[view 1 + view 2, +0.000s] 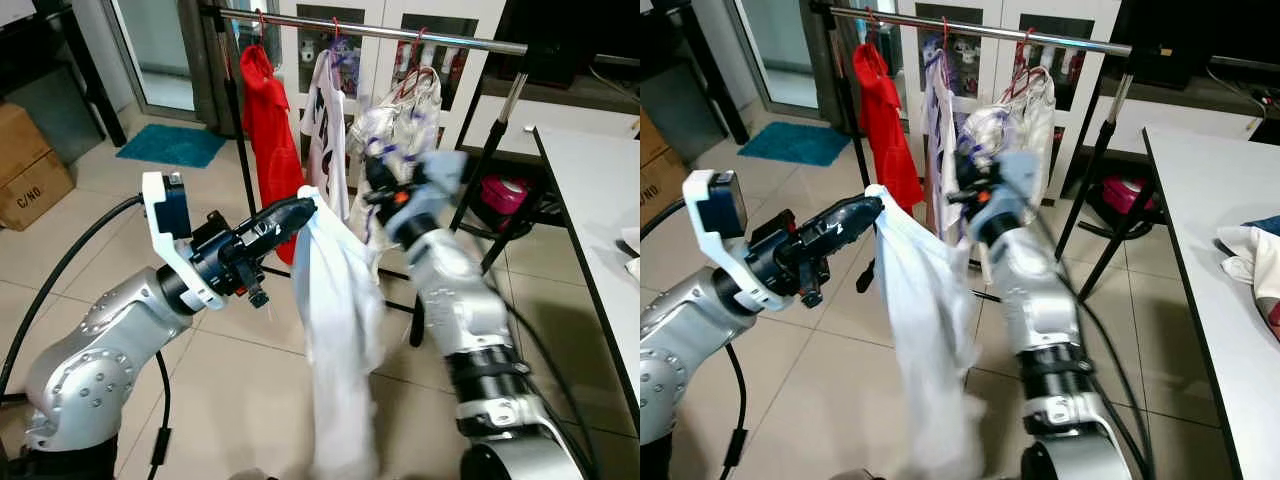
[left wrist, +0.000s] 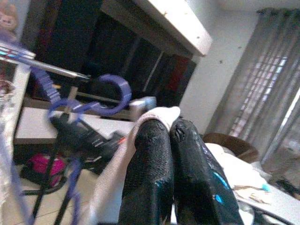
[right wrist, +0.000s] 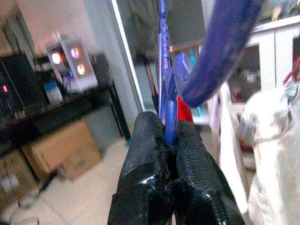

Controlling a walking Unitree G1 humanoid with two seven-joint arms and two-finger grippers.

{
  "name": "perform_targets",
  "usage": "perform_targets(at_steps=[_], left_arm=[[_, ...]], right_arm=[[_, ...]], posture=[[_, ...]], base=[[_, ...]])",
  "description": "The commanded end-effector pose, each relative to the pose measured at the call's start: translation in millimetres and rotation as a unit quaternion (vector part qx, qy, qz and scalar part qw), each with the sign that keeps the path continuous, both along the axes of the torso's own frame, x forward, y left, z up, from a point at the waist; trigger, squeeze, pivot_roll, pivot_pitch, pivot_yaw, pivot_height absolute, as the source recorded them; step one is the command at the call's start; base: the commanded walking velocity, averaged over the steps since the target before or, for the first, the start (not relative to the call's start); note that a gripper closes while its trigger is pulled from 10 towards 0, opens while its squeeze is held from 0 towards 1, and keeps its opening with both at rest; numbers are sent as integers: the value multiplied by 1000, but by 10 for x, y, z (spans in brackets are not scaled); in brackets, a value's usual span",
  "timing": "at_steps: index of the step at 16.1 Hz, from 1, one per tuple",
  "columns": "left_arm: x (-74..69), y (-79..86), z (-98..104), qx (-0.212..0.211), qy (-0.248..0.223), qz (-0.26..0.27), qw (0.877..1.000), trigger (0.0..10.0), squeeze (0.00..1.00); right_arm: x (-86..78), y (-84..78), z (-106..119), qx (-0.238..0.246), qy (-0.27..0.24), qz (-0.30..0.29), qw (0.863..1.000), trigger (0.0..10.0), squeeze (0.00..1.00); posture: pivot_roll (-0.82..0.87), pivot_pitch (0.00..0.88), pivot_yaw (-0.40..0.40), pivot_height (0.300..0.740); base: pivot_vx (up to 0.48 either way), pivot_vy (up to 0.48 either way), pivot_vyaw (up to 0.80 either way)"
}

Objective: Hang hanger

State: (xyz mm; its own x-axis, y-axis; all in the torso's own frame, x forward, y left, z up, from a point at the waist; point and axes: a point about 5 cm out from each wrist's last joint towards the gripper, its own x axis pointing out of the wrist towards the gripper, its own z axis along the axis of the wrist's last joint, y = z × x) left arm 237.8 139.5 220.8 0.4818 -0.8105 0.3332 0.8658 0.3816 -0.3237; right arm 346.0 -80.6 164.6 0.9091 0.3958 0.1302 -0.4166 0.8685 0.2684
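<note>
Blue hanger (image 3: 165, 70) clamped in right gripper (image 3: 165, 136), raised below rail (image 1: 400, 33). White garment (image 1: 335, 330) pinched in left gripper (image 2: 169, 129), dangling. Risk: hook missing rail or snagging hung clothes (image 1: 400, 120); garment sliding off mid-lift.

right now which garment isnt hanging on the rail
The plain white garment: it dangles from the left tool, pinched shut on its top edge. The red one and the others hang from the rail.

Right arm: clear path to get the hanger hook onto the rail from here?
Probably yes. The right gripper is shut on the purple hanger, raised just below the rail, facing a gap between hung clothes. The white garment hangs lower, held by the left gripper.
</note>
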Motion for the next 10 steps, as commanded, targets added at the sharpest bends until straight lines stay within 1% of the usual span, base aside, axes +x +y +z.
perform_targets(at_steps=[1,2,3,4,5,6,7,9,10], left_arm=[[-62,-31,140,-8,-26,-21,999,0,0],[-125,-70,185,-9,-30,-47,998,0,0],[-163,-90,122,24,-18,-58,998,0,0],[-190,-80,-91,100,24,-55,993,0,0],[-186,-48,-219,137,52,-45,988,0,0],[-179,-5,-333,172,72,-29,982,0,0],[-188,85,-518,239,102,-5,966,0,0],[-162,268,-752,305,141,54,940,0,0],[-140,317,-807,319,144,73,934,0,0]], right_arm=[[33,24,5,2,-2,-1,1000,10000,0],[82,52,1,23,2,-1,1000,10000,0],[122,52,70,68,1,-1,998,10000,0],[192,20,249,172,-5,1,985,10000,0],[221,-8,339,221,-11,6,975,10000,0],[242,-45,388,228,-20,2,974,10000,0],[281,-121,458,243,-34,-8,969,10000,0],[289,-275,578,282,-62,-14,957,10000,0],[278,-312,601,282,-71,-19,957,10000,0]], posture=[[75,0,0,740],[84,0,-3,740],[88,0,-4,740],[94,0,-6,740],[95,0,-7,740],[95,0,-5,740],[94,0,-3,740],[85,0,13,740],[85,0,13,740]], base=[[0,0,0],[0,0,0],[0,0,0],[0,0,0],[0,0,0],[0,0,0],[0,0,0],[0,0,0],[0,0,0]])
